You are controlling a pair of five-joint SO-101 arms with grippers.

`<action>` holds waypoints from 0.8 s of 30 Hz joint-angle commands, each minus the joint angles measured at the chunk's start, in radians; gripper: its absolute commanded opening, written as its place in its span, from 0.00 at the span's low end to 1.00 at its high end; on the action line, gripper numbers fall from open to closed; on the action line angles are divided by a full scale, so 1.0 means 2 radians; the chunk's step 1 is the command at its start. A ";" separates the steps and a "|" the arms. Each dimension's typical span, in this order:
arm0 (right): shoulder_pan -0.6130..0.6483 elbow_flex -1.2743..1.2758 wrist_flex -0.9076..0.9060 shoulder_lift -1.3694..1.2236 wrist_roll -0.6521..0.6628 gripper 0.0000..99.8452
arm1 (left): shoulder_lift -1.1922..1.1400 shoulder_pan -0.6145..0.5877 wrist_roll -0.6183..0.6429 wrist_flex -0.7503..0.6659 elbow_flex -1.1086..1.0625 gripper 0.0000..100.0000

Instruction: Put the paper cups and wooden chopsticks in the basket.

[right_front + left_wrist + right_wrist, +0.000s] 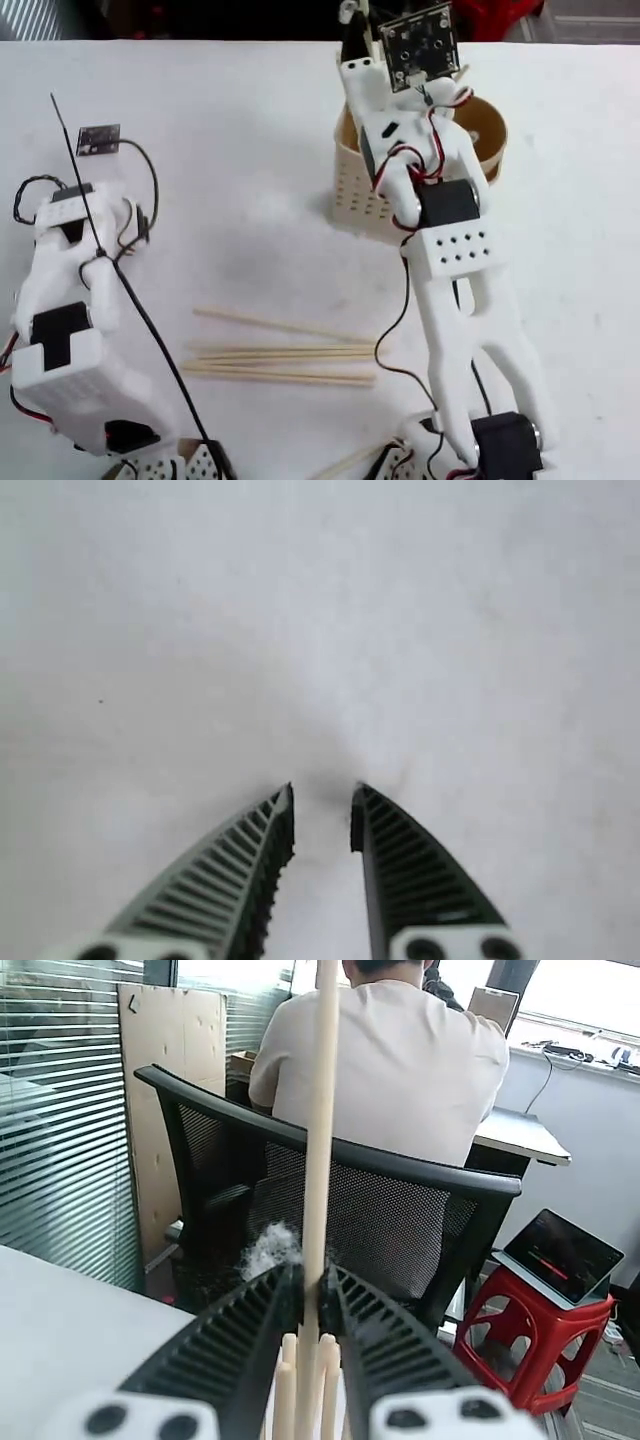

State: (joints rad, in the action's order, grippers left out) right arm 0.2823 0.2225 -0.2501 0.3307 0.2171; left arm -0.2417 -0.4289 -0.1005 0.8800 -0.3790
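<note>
Wooden, thin and pale, the loose chopsticks (285, 350) lie as a rough bundle of four on the table (250, 120), at about 6 o'clock from its middle. They are nearly parallel and some touch along their length. One more, the held chopstick (322, 1110), stands upright in the right gripper (312, 1282), whose jaws are pinched tight on its lower part. Further pale stick ends show just beneath the jaws. In the high view that arm is stretched out over the basket (358, 195), which sits at roughly 1 o'clock. A brown round rim on the basket's 3 o'clock side looks like a paper cup (487, 130), but the arm covers too much of it to be sure. The left gripper (322, 802) sits at about 9 o'clock, pointed down at bare table, with its jaws a little apart and nothing between them.

These sticks should be very light and stiff, with a smooth surface that can roll or slide under a glancing touch. A loose one is best pinched squarely across its width near the middle, where it balances. A grip near one end would let the long free part swing and lever in the jaws. The held one is gripped low, so its tall upper length may tip when let go. It seems safest to release it only once its foot is well inside the basket wall. A paper cup would be light and easily crushed, so it calls for a gentle pinch on the rim.
</note>
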 commanded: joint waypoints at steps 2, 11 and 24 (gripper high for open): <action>-0.004 -0.006 -0.006 0.007 -0.005 0.10 | 0.009 0.006 0.003 -0.008 0.006 0.11; 0.000 -0.004 -0.064 0.026 -0.005 0.10 | 0.009 0.006 0.003 -0.008 0.006 0.11; 0.215 0.071 -0.489 0.143 0.168 0.12 | 0.009 0.005 0.003 -0.008 0.006 0.11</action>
State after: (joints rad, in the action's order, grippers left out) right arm 0.5646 0.2900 -1.1001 0.6053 0.4381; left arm -0.2417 -0.4289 -0.1005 0.8800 -0.3790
